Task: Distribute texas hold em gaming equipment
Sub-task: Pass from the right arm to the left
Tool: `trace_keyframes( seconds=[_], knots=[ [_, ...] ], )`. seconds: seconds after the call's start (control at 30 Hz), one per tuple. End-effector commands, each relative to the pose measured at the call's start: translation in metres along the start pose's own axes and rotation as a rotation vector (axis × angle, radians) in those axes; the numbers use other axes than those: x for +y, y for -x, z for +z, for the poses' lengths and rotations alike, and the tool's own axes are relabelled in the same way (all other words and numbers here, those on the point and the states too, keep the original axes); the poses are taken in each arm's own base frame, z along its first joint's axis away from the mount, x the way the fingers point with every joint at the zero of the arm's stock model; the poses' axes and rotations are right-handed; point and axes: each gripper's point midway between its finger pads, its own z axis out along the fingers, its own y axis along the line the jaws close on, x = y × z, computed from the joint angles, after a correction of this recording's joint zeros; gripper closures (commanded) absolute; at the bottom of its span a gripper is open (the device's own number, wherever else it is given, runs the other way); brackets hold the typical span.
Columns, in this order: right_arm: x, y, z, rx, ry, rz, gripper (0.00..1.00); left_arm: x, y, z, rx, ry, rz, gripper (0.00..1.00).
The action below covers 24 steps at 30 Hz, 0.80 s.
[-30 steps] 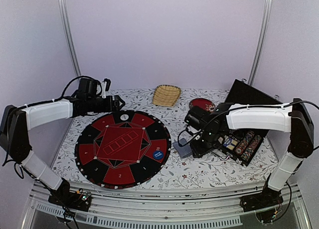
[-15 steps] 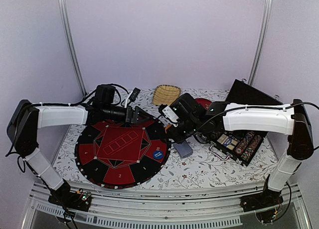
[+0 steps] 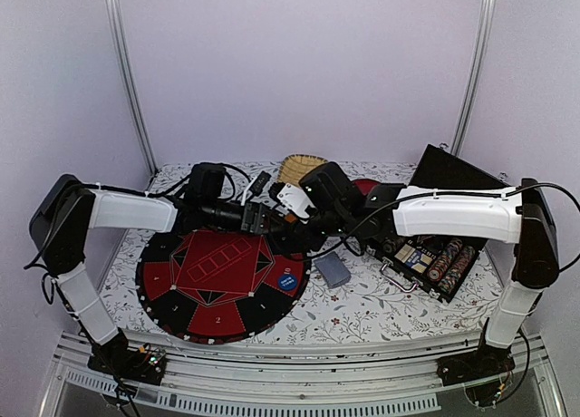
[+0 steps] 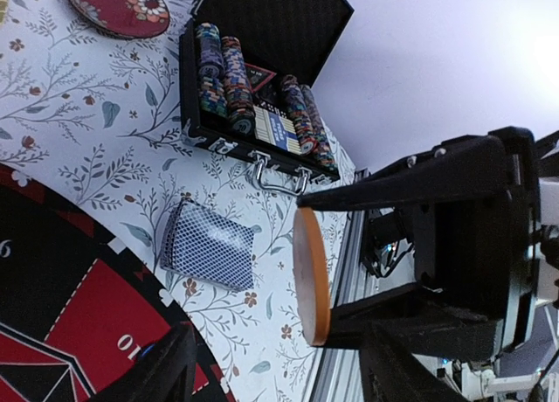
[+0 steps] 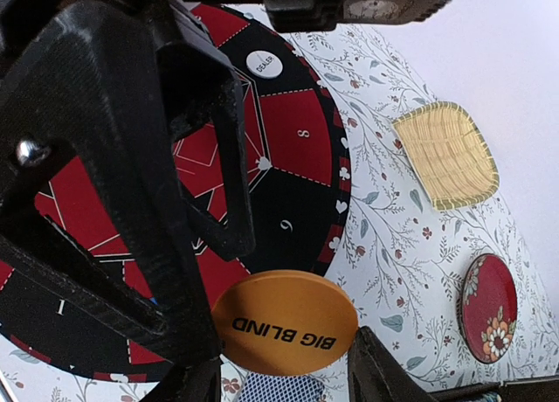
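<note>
Right end effector (image 5: 284,373) clenched on an orange Big Blind button (image 5: 286,323), pinching its rim so the disc stands clear of the worktop (image 3: 362,313). Facing it, the left end effector (image 4: 279,367) is released, its fingers (image 4: 170,371) spread with the button just ahead of them; whether they touch it cannot be told. A second ago the left arm hung by the worktop's left edge and the right end effector was low beside the chip case (image 3: 435,258); both have since swung in and now meet above the middle of the worktop, toward its far edge, over the round red-and-black mat (image 3: 213,295). The blue-backed card deck (image 3: 333,269) has not moved, lying between mat and case. A blue chip (image 3: 286,280) also stays on the mat, and a white dealer button (image 5: 264,63) lies there too. A straw basket (image 5: 445,153) and red plate (image 5: 486,306) sit by the far edge
</note>
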Motion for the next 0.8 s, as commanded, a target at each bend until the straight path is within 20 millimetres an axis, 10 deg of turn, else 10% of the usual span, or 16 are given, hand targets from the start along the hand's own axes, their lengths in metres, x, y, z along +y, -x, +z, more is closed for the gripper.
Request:
trace_keyframes(
  seconds=[0.0,0.23,0.4,0.53,0.77],
  knots=[
    [0.0,0.016,0.003,-0.036,-0.018,-0.03,0.69,-0.011,0.012,0.003,-0.015,-0.032,0.045,0.39],
    [0.002,0.018,0.006,-0.032,-0.022,-0.04,0.69,-0.017,0.008,0.007,-0.001,-0.054,0.071,0.61],
    [0.003,0.016,0.006,-0.025,-0.019,-0.042,0.69,-0.026,0.007,0.007,0.006,-0.087,0.086,1.0],
    [0.002,0.01,0.006,-0.01,-0.03,-0.041,0.69,-0.032,0.005,0.003,0.009,-0.108,0.085,1.0],
    [-0.006,0.01,-0.016,-0.027,-0.037,0.017,0.33,0.046,-0.018,-0.043,-0.078,0.149,-0.259,1.0]
  ],
)
